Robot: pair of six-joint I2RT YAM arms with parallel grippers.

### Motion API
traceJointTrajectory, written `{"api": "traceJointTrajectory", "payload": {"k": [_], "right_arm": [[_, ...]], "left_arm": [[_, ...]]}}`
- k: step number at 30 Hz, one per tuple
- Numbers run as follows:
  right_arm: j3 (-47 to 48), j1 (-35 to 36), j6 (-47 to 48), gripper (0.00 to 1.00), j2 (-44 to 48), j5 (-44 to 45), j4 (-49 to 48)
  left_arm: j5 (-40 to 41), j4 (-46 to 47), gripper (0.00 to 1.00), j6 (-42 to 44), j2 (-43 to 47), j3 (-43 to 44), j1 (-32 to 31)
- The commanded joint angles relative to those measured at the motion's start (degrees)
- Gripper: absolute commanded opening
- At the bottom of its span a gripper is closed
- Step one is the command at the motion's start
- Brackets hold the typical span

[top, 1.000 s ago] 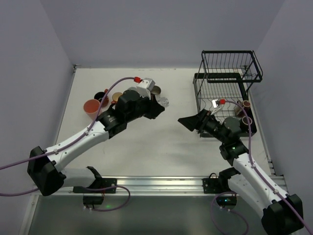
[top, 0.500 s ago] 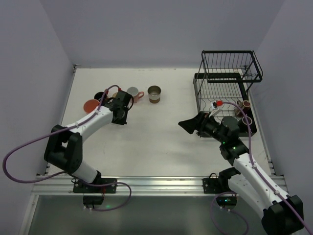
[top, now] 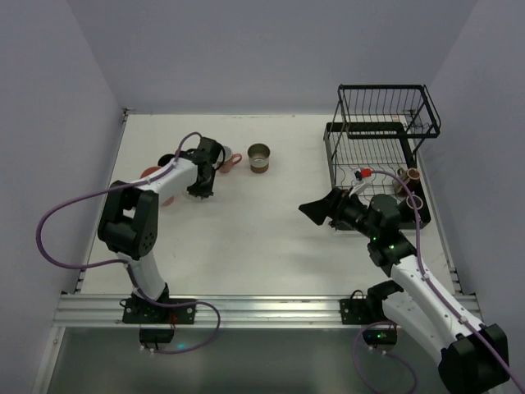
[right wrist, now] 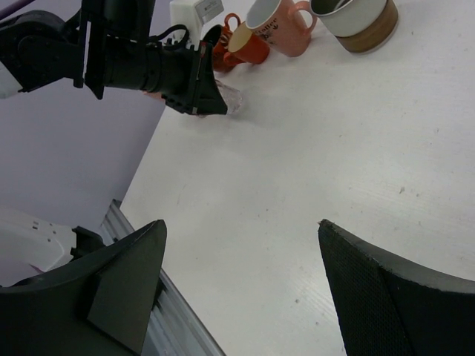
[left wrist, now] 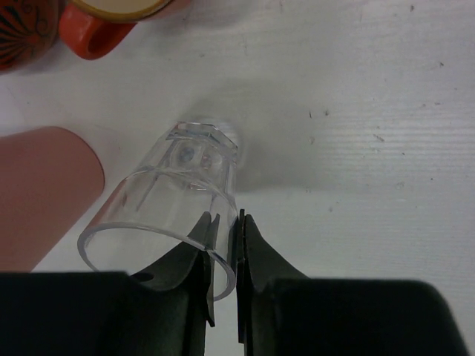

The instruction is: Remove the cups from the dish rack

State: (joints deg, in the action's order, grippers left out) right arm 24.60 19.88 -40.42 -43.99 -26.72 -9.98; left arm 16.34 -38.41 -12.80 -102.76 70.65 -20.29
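Observation:
My left gripper [left wrist: 225,222] is shut on the rim of a clear glass cup [left wrist: 178,185], which is tilted with its base on the white table. Around it stand an orange mug [left wrist: 96,30], a salmon pink cup [left wrist: 37,193] and a dark patterned cup [left wrist: 22,37]. In the top view the left gripper [top: 198,185] is at the back left among these cups. A grey and olive-brown cup [top: 258,156] stands further right. The black wire dish rack [top: 384,87] is at the back right, with a brown cup [top: 413,175] in its lower tray. My right gripper [top: 316,209] is open and empty in front of the rack.
The right wrist view shows the left gripper [right wrist: 211,100] with the glass [right wrist: 231,100], the orange mug [right wrist: 245,46], a pink mug [right wrist: 278,26] and the grey and brown cup [right wrist: 360,22]. Purple walls close in left, back and right. A metal rail [top: 262,308] runs along the near edge.
My left arm has swung from the middle to the back left and folded in, bringing the glass down to the table beside the cups. The right arm has barely moved.

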Motion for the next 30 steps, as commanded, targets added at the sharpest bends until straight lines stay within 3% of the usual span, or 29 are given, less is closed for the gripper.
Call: {"api": "traceJointTrajectory", "payload": {"k": [1, 4, 11, 18, 25, 30], "right_arm": [[1.3, 0.2, 1.6, 0.86, -0.9, -0.6, -0.3], [1.4, 0.2, 1.9, 0.86, -1.4, -0.3, 0.0], [1.7, 0.2, 2.2, 0.86, -0.2, 1.8, 1.1], [2.7, 0.2, 3.1, 0.86, 4.4, 10.0, 8.4], [5.6, 0.1, 5.8, 0.84, 6.8, 25.6, 19.1], [7.7, -3.4, 7.1, 0.79, 7.2, 39.0, 27.3]], "left_arm": [[0.0, -2.9, 0.21, 2.4, -1.9, 3.8, 0.8], [0.4, -3.7, 0.40, 2.3, -3.2, 4.1, 0.8], [2.1, -4.4, 0.59, 2.2, -1.5, 4.2, 0.8], [2.5, -1.9, 0.87, 1.2, 7.8, 4.1, -0.7], [-1.3, 6.1, 0.98, 1.1, 20.2, 1.5, -4.0], [-11.3, 16.4, 1.00, 1.6, 36.6, -5.0, -11.2]]}}
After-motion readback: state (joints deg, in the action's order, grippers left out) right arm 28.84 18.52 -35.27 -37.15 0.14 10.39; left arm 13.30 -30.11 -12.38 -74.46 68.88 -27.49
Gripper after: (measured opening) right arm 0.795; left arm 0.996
